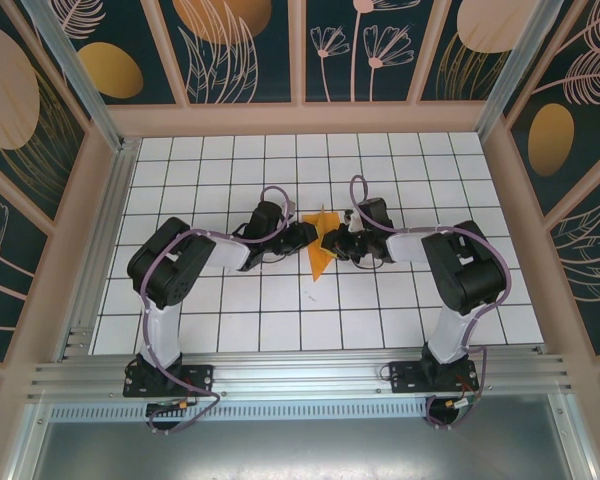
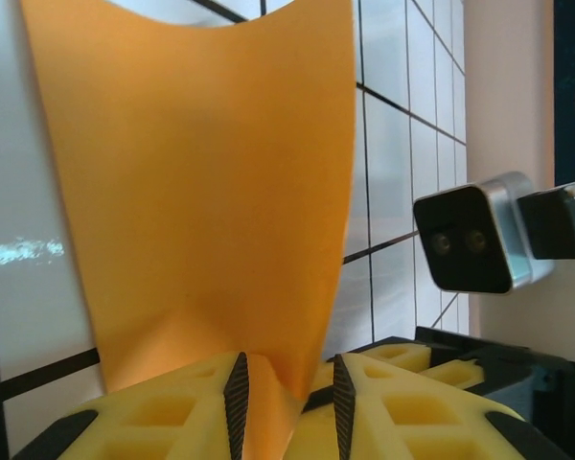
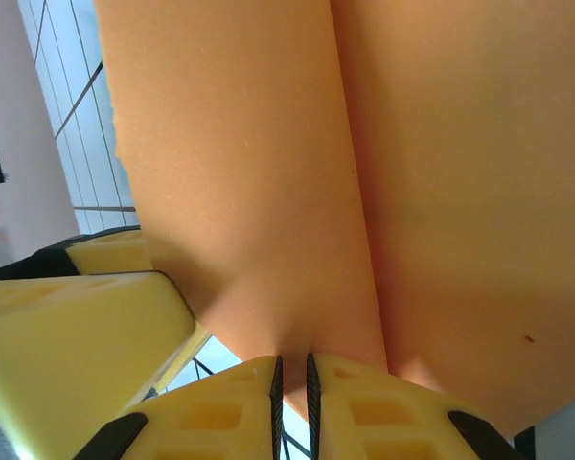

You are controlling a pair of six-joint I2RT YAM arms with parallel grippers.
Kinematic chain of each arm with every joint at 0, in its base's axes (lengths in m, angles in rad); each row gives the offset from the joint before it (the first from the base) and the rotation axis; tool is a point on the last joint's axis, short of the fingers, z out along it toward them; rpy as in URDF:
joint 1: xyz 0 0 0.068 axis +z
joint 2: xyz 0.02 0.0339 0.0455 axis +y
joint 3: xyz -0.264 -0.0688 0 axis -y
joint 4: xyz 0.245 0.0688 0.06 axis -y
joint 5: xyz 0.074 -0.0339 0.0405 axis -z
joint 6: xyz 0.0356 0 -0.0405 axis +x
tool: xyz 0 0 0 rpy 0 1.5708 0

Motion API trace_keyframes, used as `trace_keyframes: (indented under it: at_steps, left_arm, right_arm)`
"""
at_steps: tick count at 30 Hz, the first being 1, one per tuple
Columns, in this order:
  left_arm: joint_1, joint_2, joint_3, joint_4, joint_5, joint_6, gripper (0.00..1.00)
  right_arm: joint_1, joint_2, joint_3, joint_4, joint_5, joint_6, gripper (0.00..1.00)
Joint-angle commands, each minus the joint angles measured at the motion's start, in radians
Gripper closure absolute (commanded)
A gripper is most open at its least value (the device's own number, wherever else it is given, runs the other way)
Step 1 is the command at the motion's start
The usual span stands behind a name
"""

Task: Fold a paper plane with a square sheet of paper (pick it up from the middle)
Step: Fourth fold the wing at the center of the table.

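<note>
**At Mid-Workspace: One Grip Firm, One Slack**

At the middle of the white tiled table (image 1: pixel 230 310), a thin, creased orange paper sheet (image 1: pixel 322 250) sits between the two arms. From above it appears as a narrow tapering shape, with its broader end toward the far wall and its point toward the near edge.

Left gripper (image 2: pixel 287 402): the yellow fingers stand parted. The sheet's lower end drops into the gap and lies against one black pad (image 2: pixel 238 398). A dark space remains at the other pad, so this claw is open and not clamped. Above it the sheet rises as a broad, slightly curved panel.

Right gripper (image 3: pixel 293 398): the two pads are drawn almost together, with the sheet's folded edge pinched in the thin slot between them. This claw is closed on the orange paper sheet. A straight crease runs up the paper from the grip.

In the overhead view both claws meet the sheet from opposite sides. A silver-cased camera module (image 2: pixel 474 240) on the right arm faces the left wrist view, just beside the paper.
</note>
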Motion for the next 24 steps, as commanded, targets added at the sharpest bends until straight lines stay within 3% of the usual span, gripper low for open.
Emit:
trace_keyframes:
  at_steps: [1, 10, 14, 24]
  left_arm:
    - [0.005, 0.008, 0.000, 0.004, 0.031, 0.033, 0.68]
    - [0.004, 0.019, -0.008, 0.019, 0.055, 0.041, 0.84]
    - [0.006, 0.015, 0.009, -0.028, 0.028, 0.073, 0.99]
    - [0.025, -0.006, 0.015, -0.065, 0.062, 0.119, 1.00]
  right_arm:
    - [0.007, 0.014, 0.030, -0.017, -0.002, -0.022, 0.81]
    - [0.007, 0.015, 0.042, -0.028, -0.007, -0.032, 0.81]
    - [0.002, -0.005, 0.041, -0.048, 0.009, -0.047, 0.78]
    - [-0.040, -0.060, -0.030, -0.027, 0.024, -0.069, 0.69]
